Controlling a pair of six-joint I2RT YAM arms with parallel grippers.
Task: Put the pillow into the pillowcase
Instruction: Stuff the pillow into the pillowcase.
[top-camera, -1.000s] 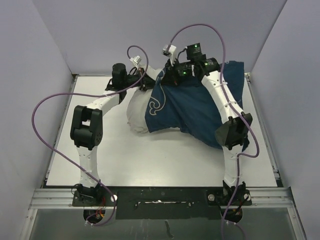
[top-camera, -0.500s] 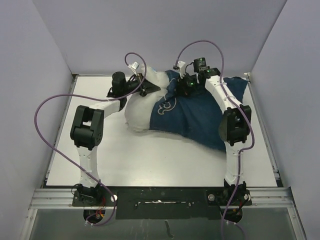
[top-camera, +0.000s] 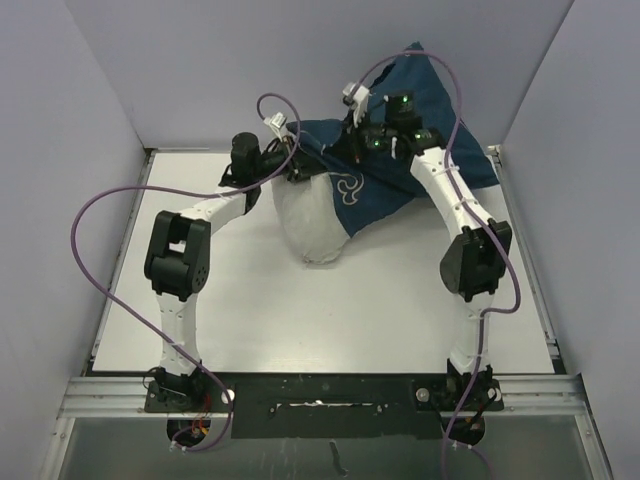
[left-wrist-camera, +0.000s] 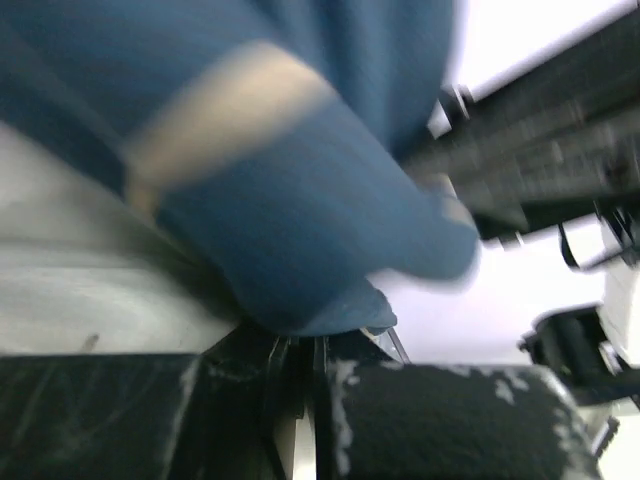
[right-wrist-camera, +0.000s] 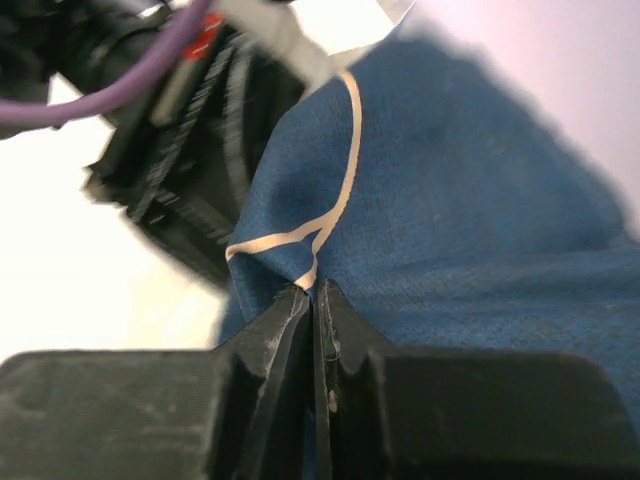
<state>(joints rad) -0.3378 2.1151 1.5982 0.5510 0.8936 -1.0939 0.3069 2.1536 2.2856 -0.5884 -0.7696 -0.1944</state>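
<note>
Insertion step: we hold the navy-blue whale-print fabric pillowcase (top-camera: 400, 165) raised at the white table's (top-camera: 250, 320) far edge, left gripper (left-wrist-camera: 300, 345) and right gripper (right-wrist-camera: 313, 300) both clamped on its mouth, the lumpy white stuffed pillow (top-camera: 312, 222) apparently only part-sheathed; next, probably, shaking it deeper.

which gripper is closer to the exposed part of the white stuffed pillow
Left. The left gripper pinches the navy whale-print fabric pillowcase right by the white stuffed pillow; the right gripper grips that fabric farther right.
</note>
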